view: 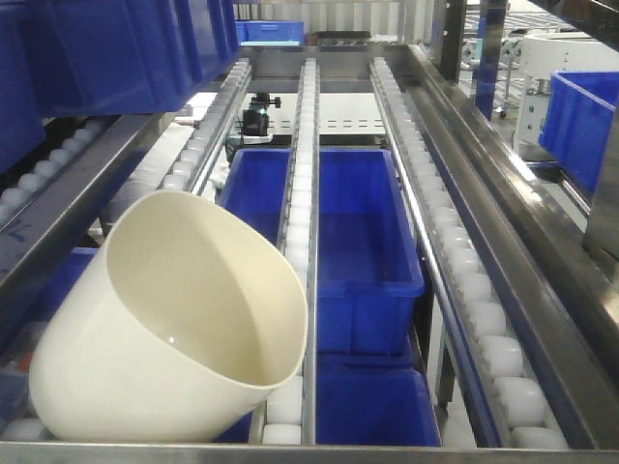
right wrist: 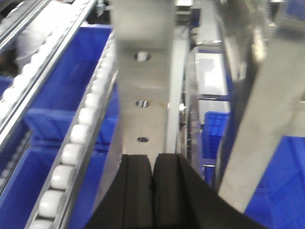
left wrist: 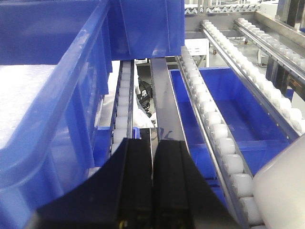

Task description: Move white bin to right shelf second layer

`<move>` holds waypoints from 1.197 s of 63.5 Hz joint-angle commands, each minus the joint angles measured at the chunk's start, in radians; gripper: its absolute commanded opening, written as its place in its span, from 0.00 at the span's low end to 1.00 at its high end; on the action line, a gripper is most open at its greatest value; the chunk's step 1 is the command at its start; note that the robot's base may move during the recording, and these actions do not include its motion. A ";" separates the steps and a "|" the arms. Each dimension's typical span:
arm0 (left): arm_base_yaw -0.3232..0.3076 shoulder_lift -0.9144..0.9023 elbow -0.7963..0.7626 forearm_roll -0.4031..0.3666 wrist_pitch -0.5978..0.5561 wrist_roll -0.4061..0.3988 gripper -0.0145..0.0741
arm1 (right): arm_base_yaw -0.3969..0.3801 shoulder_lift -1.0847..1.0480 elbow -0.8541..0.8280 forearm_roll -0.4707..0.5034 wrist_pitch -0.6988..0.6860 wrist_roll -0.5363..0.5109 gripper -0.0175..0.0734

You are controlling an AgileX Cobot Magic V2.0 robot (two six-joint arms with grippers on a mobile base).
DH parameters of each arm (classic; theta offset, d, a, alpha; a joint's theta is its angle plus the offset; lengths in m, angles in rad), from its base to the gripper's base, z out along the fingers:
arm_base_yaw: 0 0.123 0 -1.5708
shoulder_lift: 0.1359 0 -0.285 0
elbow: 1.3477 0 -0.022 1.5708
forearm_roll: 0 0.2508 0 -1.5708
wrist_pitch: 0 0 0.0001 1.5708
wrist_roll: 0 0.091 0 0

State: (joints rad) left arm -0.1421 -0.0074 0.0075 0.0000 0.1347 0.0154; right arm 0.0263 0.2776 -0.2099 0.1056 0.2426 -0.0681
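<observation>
The white bin point(view: 164, 319) lies tipped on its side across the roller rails point(view: 302, 184) at the near left of the rack level, with its mouth facing up and to the right. Nothing holds it. A piece of the white bin's wall point(left wrist: 285, 191) shows at the lower right of the left wrist view. My left gripper point(left wrist: 152, 140) is shut and empty above a steel rail, left of the bin. Beside a steel upright point(right wrist: 143, 71), my right gripper point(right wrist: 153, 156) is shut and empty too. Neither gripper shows in the front view.
Blue crates point(view: 358, 232) sit on the level below the rails. A large blue crate point(left wrist: 47, 95) stands close on the left gripper's left, and another point(view: 580, 116) at far right. A slanted steel post point(right wrist: 267, 109) is just right of the right gripper.
</observation>
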 commanded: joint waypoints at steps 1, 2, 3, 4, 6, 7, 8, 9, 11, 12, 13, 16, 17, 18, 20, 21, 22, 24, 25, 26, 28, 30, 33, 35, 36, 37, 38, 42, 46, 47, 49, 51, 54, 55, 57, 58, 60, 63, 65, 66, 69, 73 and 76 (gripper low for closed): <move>-0.004 -0.015 0.037 0.000 -0.087 -0.003 0.26 | -0.007 -0.002 -0.019 0.009 -0.101 -0.010 0.25; -0.004 -0.015 0.037 0.000 -0.087 -0.003 0.26 | -0.007 -0.006 -0.013 0.009 -0.107 -0.010 0.25; -0.004 -0.015 0.037 0.000 -0.087 -0.003 0.26 | -0.007 -0.009 -0.009 0.009 -0.109 -0.010 0.25; -0.004 -0.015 0.037 0.000 -0.087 -0.003 0.26 | -0.007 -0.013 -0.003 0.009 -0.115 -0.010 0.25; -0.004 -0.015 0.037 0.000 -0.087 -0.003 0.26 | -0.007 -0.019 0.006 0.009 -0.124 -0.010 0.25; -0.004 -0.015 0.037 0.000 -0.087 -0.003 0.26 | -0.007 -0.022 0.011 0.009 -0.128 -0.010 0.25; -0.004 -0.015 0.037 0.000 -0.087 -0.003 0.26 | -0.007 -0.023 0.014 0.009 -0.129 -0.010 0.25; -0.004 -0.015 0.037 0.000 -0.087 -0.003 0.26 | -0.007 -0.023 0.016 0.009 -0.130 -0.010 0.25; -0.004 -0.015 0.037 0.000 -0.087 -0.003 0.26 | -0.007 -0.022 0.015 0.009 -0.126 -0.010 0.25; -0.004 -0.015 0.037 0.000 -0.087 -0.003 0.26 | -0.007 -0.022 0.015 0.009 -0.125 -0.010 0.25; -0.004 -0.015 0.037 0.000 -0.087 -0.003 0.26 | -0.007 -0.022 0.015 0.009 -0.125 -0.010 0.25; -0.004 -0.015 0.037 0.000 -0.087 -0.003 0.26 | -0.007 -0.022 0.015 0.009 -0.126 -0.010 0.25; -0.004 -0.015 0.037 0.000 -0.087 -0.003 0.26 | -0.007 -0.022 0.015 0.009 -0.126 -0.010 0.25; -0.004 -0.015 0.037 0.000 -0.087 -0.003 0.26 | -0.007 -0.022 0.015 0.009 -0.126 -0.010 0.25; -0.004 -0.015 0.037 0.000 -0.087 -0.003 0.26 | -0.007 -0.022 0.015 0.009 -0.126 -0.010 0.25; -0.004 -0.015 0.037 0.000 -0.087 -0.003 0.26 | -0.007 -0.022 0.015 0.009 -0.126 -0.010 0.25; -0.004 -0.015 0.037 0.000 -0.087 -0.003 0.26 | -0.007 -0.022 0.015 0.009 -0.126 -0.010 0.25; -0.004 -0.015 0.037 0.000 -0.087 -0.003 0.26 | -0.007 -0.022 0.015 0.009 -0.126 -0.010 0.25; -0.004 -0.015 0.037 0.000 -0.087 -0.003 0.26 | -0.007 -0.022 0.015 0.009 -0.126 -0.010 0.25; -0.004 -0.015 0.037 0.000 -0.087 -0.003 0.26 | -0.007 -0.022 0.015 0.009 -0.126 -0.010 0.25; -0.004 -0.015 0.037 0.000 -0.087 -0.003 0.26 | -0.007 -0.022 0.015 0.009 -0.126 -0.010 0.25; -0.004 -0.015 0.037 0.000 -0.087 -0.003 0.26 | -0.007 -0.022 0.015 0.009 -0.126 -0.010 0.25; -0.004 -0.015 0.037 0.000 -0.087 -0.003 0.26 | -0.007 -0.022 0.015 0.009 -0.126 -0.010 0.25; -0.004 -0.015 0.037 0.000 -0.087 -0.003 0.26 | -0.007 -0.022 0.015 0.009 -0.126 -0.010 0.25; -0.004 -0.015 0.037 0.000 -0.087 -0.003 0.26 | -0.007 -0.022 0.015 0.009 -0.126 -0.010 0.25; -0.004 -0.015 0.037 0.000 -0.087 -0.003 0.26 | -0.007 -0.022 0.015 0.009 -0.126 -0.010 0.25; -0.004 -0.015 0.037 0.000 -0.087 -0.003 0.26 | -0.007 -0.022 0.015 0.009 -0.126 -0.010 0.25; -0.004 -0.015 0.037 0.000 -0.087 -0.003 0.26 | -0.007 -0.029 0.023 0.009 -0.155 -0.010 0.25; -0.004 -0.015 0.037 0.000 -0.087 -0.003 0.26 | -0.007 -0.045 0.042 0.009 -0.210 -0.009 0.25; -0.004 -0.015 0.037 0.000 -0.087 -0.003 0.26 | -0.007 -0.050 0.048 0.009 -0.230 -0.009 0.25; -0.004 -0.015 0.037 0.000 -0.087 -0.003 0.26 | -0.007 -0.066 0.064 0.009 -0.260 -0.009 0.25; -0.004 -0.015 0.037 0.000 -0.087 -0.003 0.26 | -0.007 -0.088 0.081 0.009 -0.278 -0.009 0.25; -0.004 -0.015 0.037 0.000 -0.087 -0.003 0.26 | -0.007 -0.127 0.104 0.009 -0.277 -0.009 0.25; -0.004 -0.015 0.037 0.000 -0.087 -0.003 0.26 | -0.007 -0.144 0.115 0.009 -0.273 -0.009 0.25; -0.004 -0.015 0.037 0.000 -0.087 -0.003 0.26 | -0.007 -0.168 0.129 0.008 -0.266 -0.009 0.25; -0.004 -0.015 0.037 0.000 -0.087 -0.003 0.26 | -0.007 -0.187 0.138 0.008 -0.259 -0.009 0.25; -0.004 -0.015 0.037 0.000 -0.087 -0.003 0.26 | -0.007 -0.213 0.149 0.008 -0.251 -0.009 0.25; -0.004 -0.015 0.037 0.000 -0.087 -0.003 0.26 | -0.007 -0.268 0.172 0.008 -0.243 -0.009 0.25; -0.004 -0.015 0.037 0.000 -0.087 -0.003 0.26 | -0.007 -0.297 0.184 0.008 -0.243 -0.009 0.25; -0.004 -0.015 0.037 0.000 -0.087 -0.003 0.26 | -0.009 -0.313 0.192 0.008 -0.243 -0.009 0.25; -0.004 -0.015 0.037 0.000 -0.087 -0.003 0.26 | -0.010 -0.309 0.207 0.008 -0.260 -0.009 0.25; -0.004 -0.015 0.037 0.000 -0.087 -0.003 0.26 | -0.010 -0.309 0.226 0.009 -0.250 -0.009 0.25; -0.004 -0.015 0.037 0.000 -0.087 -0.003 0.26 | -0.010 -0.309 0.224 0.009 -0.243 -0.009 0.25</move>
State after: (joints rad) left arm -0.1421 -0.0074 0.0075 0.0000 0.1347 0.0154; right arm 0.0243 -0.0101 0.0276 0.1116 0.0804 -0.0699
